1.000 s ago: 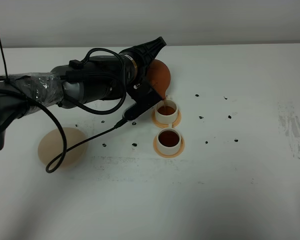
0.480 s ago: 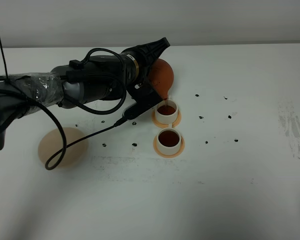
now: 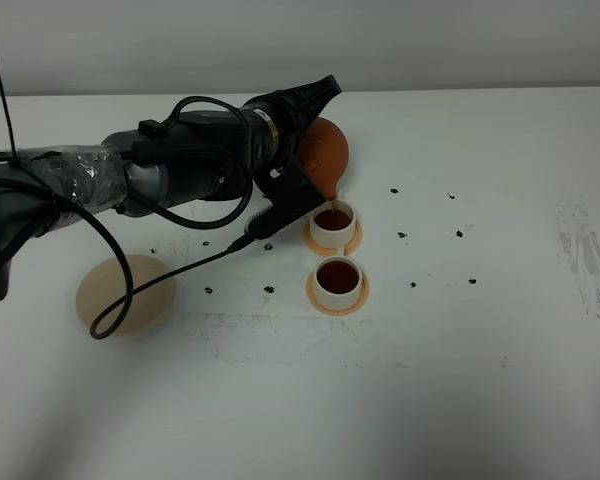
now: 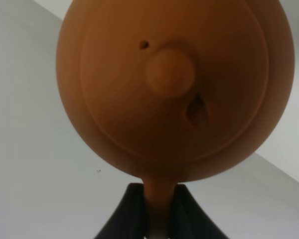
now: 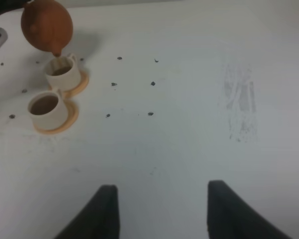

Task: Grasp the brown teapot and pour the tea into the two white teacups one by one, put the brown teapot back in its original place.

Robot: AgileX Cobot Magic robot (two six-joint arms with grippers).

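My left gripper [image 3: 305, 132] is shut on the handle of the brown teapot [image 3: 326, 150], which hangs tipped with its spout down over the far white teacup [image 3: 332, 223]. A thin stream of tea [image 3: 333, 197] runs into that cup. The left wrist view is filled by the teapot's lid [image 4: 170, 72], with the left gripper [image 4: 159, 219] clamped on the handle. The near white teacup [image 3: 338, 281] holds dark tea. From the right wrist I see the teapot [image 5: 46, 26], the far cup [image 5: 62, 71] and the near cup [image 5: 45, 108]. My right gripper [image 5: 162, 209] stands open and empty over bare table.
The beige saucer [image 3: 125, 293] lies bare at the left, partly crossed by a black cable [image 3: 160, 290]. Each cup stands on an orange coaster [image 3: 358, 298]. Small dark specks [image 3: 412, 284] and a grey scuff [image 3: 585, 255] mark the white table.
The teapot has shifted slightly right and tipped a little further over the far cup while tea keeps flowing. The right gripper has not moved.
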